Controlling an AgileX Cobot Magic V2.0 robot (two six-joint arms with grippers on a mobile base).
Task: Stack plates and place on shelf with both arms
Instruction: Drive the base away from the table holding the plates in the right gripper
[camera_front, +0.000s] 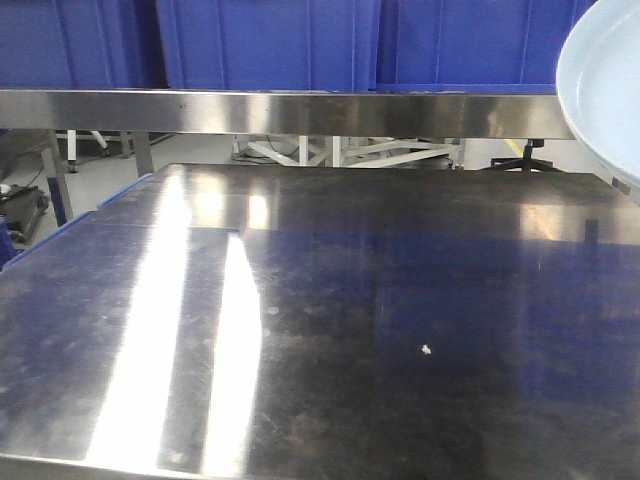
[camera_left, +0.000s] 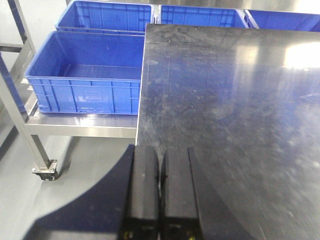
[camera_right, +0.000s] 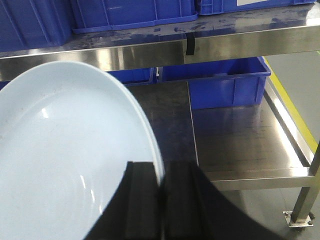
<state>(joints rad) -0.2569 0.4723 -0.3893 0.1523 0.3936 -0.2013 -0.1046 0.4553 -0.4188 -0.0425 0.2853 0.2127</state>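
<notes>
The right gripper (camera_right: 161, 182), jaws pinched on a pale plate's (camera_right: 65, 150) rim, holds it aloft near the steel shelf (camera_right: 240, 42); the left gripper (camera_left: 160, 162) hangs closed, empty. No second plate shows. Stacking likely follows, needing a level set-down.

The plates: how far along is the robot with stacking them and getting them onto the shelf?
Done: one plate is up off the tabletop, pinched at its rim by the right gripper. Whether a second plate is stacked with it cannot be told. In hand: it is held high, near the shelf. Left: setting it on the shelf. The left gripper is shut and empty.
</notes>
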